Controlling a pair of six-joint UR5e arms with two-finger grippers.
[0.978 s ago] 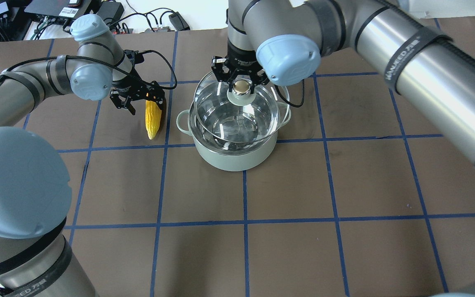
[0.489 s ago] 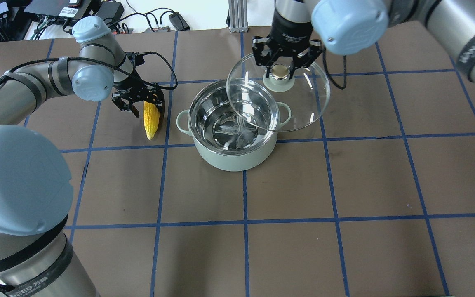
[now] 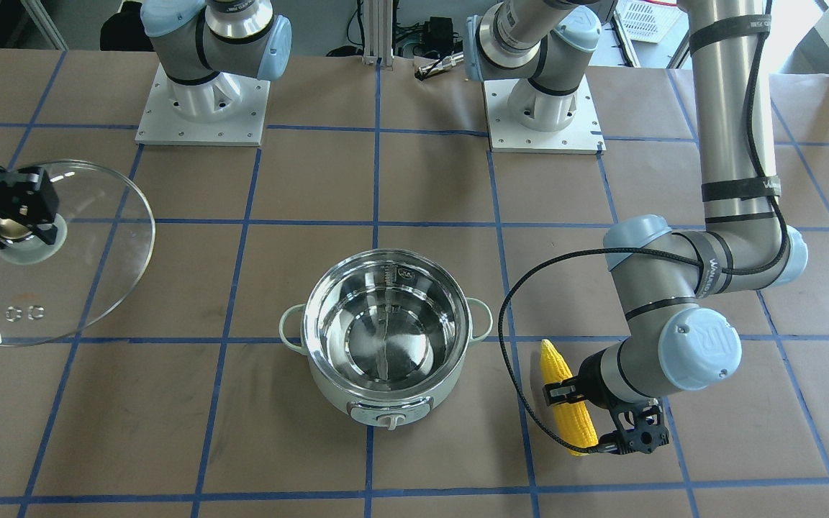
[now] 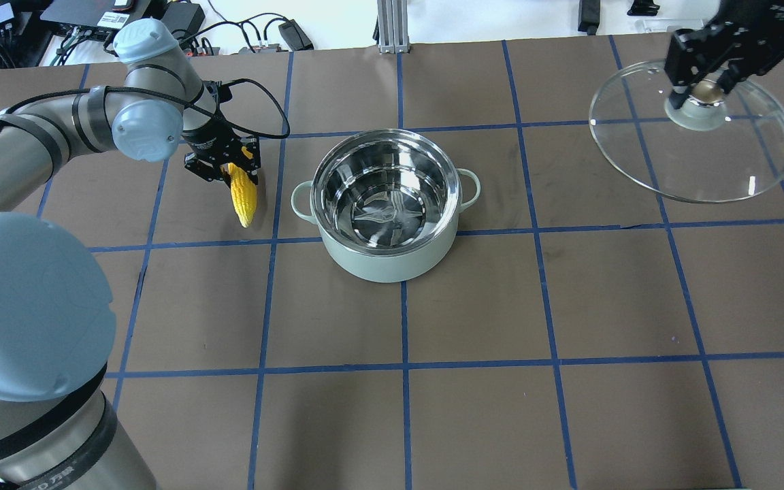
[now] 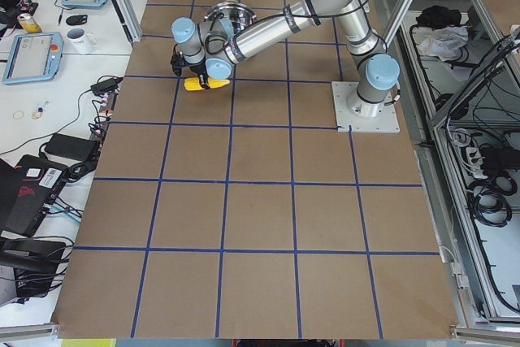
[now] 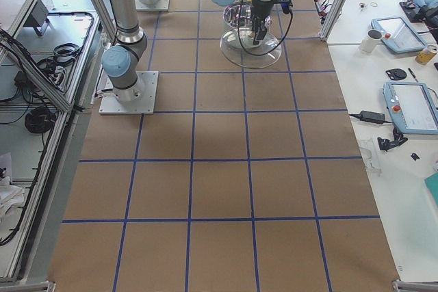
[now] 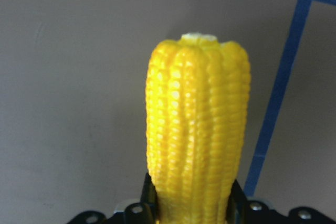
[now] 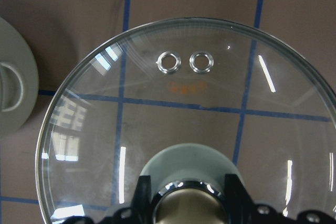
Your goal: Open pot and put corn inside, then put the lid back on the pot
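Note:
The pale green pot (image 4: 385, 267) stands open at the table's middle, its steel inside bare; it also shows in the front view (image 3: 328, 392). The yellow corn (image 4: 243, 196) lies to its left, about a hand's width from the pot's handle. My left gripper (image 4: 232, 173) is shut on the corn's middle, also seen from the front (image 3: 569, 403). I cannot tell whether the corn's tip touches the table. My right gripper (image 4: 705, 88) is shut on the knob of the glass lid (image 4: 705, 160) and holds it tilted in the air, far right of the pot (image 3: 62, 288) (image 8: 184, 103).
The brown table carries a blue tape grid. Cables and electronics (image 4: 92, 20) lie past its far edge. The two arm bases (image 3: 202, 108) (image 3: 544, 108) stand at the robot's side. The left arm's black cable (image 3: 512, 345) loops between the corn and the pot.
My right gripper carried the lid up off the pot and far to the right. My left gripper closed on the corn, which has shifted slightly left and tilted.

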